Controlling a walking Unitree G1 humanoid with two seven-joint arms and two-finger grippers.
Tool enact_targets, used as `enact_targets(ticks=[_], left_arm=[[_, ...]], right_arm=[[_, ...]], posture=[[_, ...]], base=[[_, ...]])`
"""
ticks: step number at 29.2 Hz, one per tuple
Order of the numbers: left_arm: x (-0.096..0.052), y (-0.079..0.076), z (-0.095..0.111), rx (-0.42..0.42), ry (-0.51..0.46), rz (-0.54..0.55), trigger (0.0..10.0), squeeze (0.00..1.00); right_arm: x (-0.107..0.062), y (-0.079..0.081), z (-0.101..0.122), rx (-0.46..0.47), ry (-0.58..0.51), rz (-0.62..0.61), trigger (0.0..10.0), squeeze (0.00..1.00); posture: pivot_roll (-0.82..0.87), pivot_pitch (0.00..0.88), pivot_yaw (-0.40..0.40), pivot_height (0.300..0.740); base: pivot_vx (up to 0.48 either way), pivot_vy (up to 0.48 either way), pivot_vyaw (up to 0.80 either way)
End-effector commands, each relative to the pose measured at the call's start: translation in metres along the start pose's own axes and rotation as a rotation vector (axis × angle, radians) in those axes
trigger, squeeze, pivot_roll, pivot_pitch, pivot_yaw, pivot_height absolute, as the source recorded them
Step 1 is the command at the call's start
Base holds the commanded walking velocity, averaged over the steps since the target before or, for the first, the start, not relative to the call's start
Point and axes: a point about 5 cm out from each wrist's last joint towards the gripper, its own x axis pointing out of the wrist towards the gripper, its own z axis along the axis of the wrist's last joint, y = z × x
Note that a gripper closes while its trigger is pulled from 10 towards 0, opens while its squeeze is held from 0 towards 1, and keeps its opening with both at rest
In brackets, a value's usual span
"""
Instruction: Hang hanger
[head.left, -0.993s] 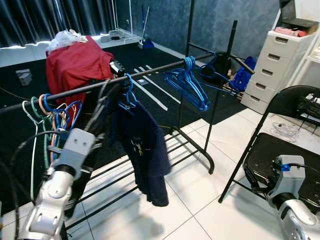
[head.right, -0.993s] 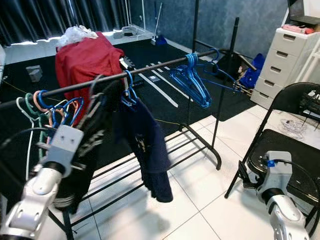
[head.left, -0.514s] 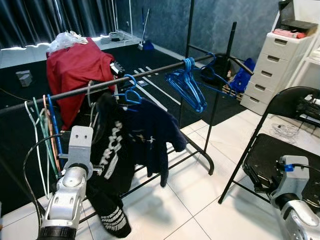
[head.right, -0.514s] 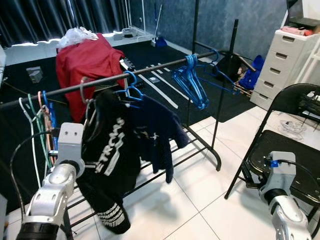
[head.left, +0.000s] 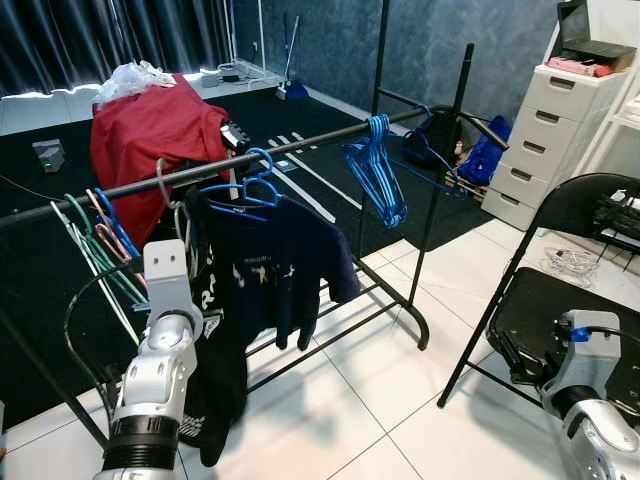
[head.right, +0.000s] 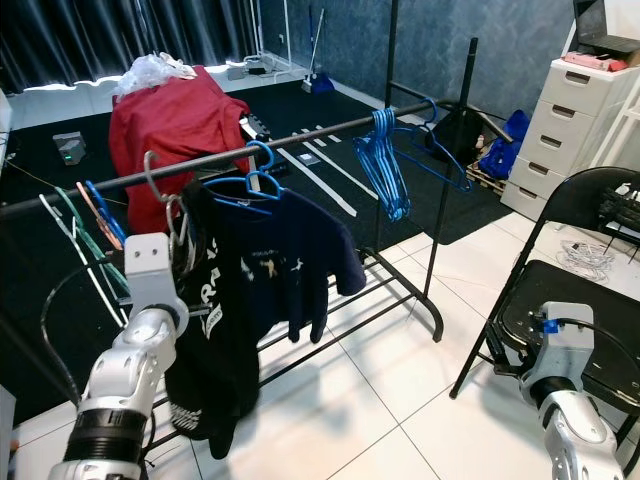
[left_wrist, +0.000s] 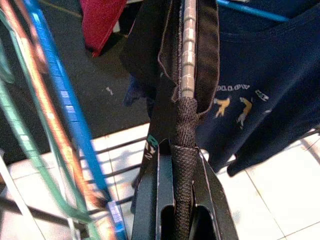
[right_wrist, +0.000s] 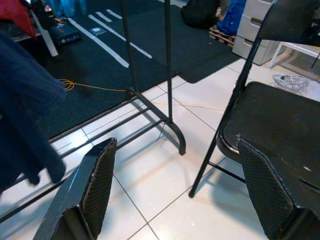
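A silver hanger (head.left: 163, 183) carries a black printed garment (head.left: 212, 330), and its hook sits over the black rail (head.left: 300, 143) of the clothes rack. My left arm (head.left: 165, 318) reaches up beside the garment. In the left wrist view my left gripper (left_wrist: 182, 212) is shut on the hanger's ribbed silver bar (left_wrist: 188, 47), where black fabric wraps it. Right beside it a navy T-shirt (head.left: 275, 265) hangs on a blue hanger (head.left: 248, 185). My right gripper (right_wrist: 180, 192) is open near the front edge of the chair's seat.
Several blue hangers (head.left: 377, 170) hang further right on the rail, and coloured ones (head.left: 100, 240) at its left end. A red cloth (head.left: 150, 125) covers something behind the rack. A black folding chair (head.left: 565, 290) and white drawers (head.left: 560, 100) stand on the right.
The left arm has come down slightly, still gripping the black garment's hanger, which has its hook on the rail. The navy T-shirt swung right and is settling; the blue hangers are swaying.
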Motion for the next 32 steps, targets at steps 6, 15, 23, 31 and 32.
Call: enact_targets(ticks=[6,15,23,31,32], left_arm=[[0.013,-0.02,-0.003,0.025,0.078,0.034,10.0,0.0],[0.03,-0.015,0.014,-0.035,0.048,0.119,10.0,0.0],[0.036,-0.002,0.02,-0.03,0.018,0.193,10.0,0.0],[0.04,0.029,-0.008,0.002,0.102,0.318,10.0,0.0],[0.04,0.034,-0.013,0.0,0.119,0.336,10.0,0.0]], right_arm=[[0.002,0.005,0.004,-0.011,-0.003,0.008,10.0,0.0],[0.005,0.013,0.009,-0.007,-0.025,0.024,10.0,0.0],[0.005,0.017,0.01,-0.005,-0.03,0.033,10.0,0.0],[0.007,0.016,0.011,-0.007,-0.029,0.034,10.0,0.0],[0.007,0.016,0.011,-0.008,-0.028,0.034,10.0,0.0]], posture=[[-0.1,0.054,0.012,0.74],[-0.12,0.056,0.027,0.74],[-0.11,0.054,0.027,0.74],[-0.11,0.056,0.024,0.74],[-0.11,0.057,0.022,0.74]], base=[[0.0,0.0,0.0],[0.0,0.0,0.0],[0.0,0.0,0.0],[0.0,0.0,0.0],[0.0,0.0,0.0]])
